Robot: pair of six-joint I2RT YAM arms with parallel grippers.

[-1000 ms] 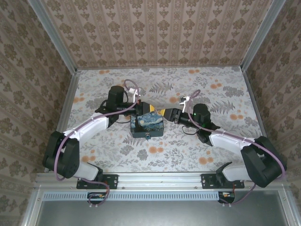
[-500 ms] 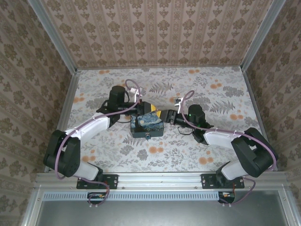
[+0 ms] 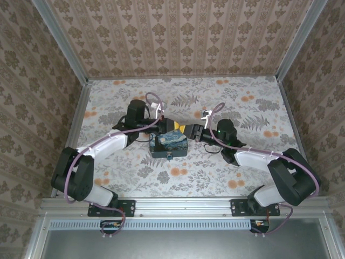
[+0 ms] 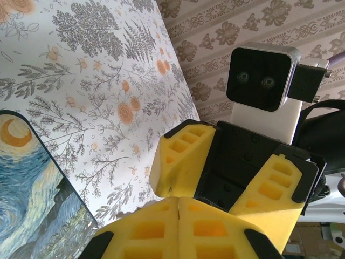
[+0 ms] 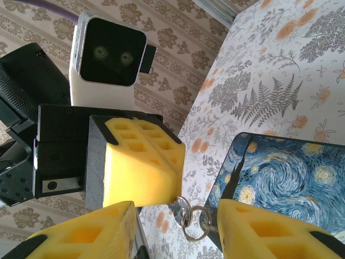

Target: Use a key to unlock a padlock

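**Key pinched in the left gripper, right gripper open around its ring**

The two arms meet nose to nose over the far side of the Starry Night box (image 3: 168, 141), which sits in the middle of the floral table (image 3: 253, 108). The left gripper (image 5: 161, 186) has its yellow pads pressed together with no gap. A small metal key (image 5: 179, 206) pokes out from their tip, and a thin wire key ring (image 5: 195, 226) dangles off it. The right gripper (image 5: 173, 234) faces it with its fingers well apart, one on either side of the ring. As far as I can tell, neither finger is touching it.

From above, a tiny fitting shows on the near face of the box. I take it to be the padlock (image 3: 170, 156), though it is too small to make out the shackle or keyhole.

The key looks light, stiff and smooth, so I would expect it to twist or slip between soft pads if it were pinched off-centre. The flat head seems the place to hold it, squarely, so the blade stays free to enter the lock. The ring hangs loose and is likely to swing or snag, so it makes a poor handle. The padlock is probably light enough to swivel when pushed, so its body may need steadying.
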